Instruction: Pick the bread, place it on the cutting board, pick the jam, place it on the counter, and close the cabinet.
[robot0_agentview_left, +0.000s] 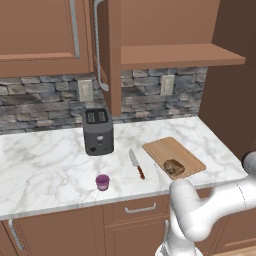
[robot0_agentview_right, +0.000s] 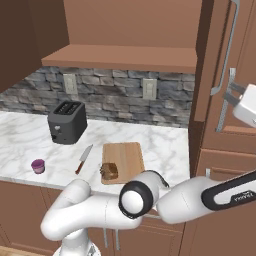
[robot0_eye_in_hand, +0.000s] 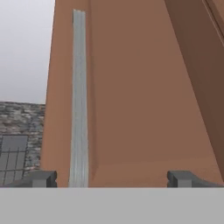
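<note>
The cabinet is the largest thing here and the only part of the task not yet done, I judge: its right door stands swung out, edge-on to the counter, and in the hand view it is just in front of the gripper. The fingers are spread wide and hold nothing. To close it well, the hand should press flat on the door panel, at about 3 o'clock from the long silver handle, and push steadily in an arc around the hinge, not straight forward, so that the fingers do not slide off or catch on the handle. In the left base view the other open door stands at 12 o'clock from the toaster and probably needs the same push. The counter is next in size; nothing on it seems to stand in the path of the doors. The cutting board lies at 3 o'clock from the toaster, and the bread rests on its near part. A knife lies between the board and the jam, which stands on the counter near the front edge, at about 6 o'clock from the toaster.
</note>
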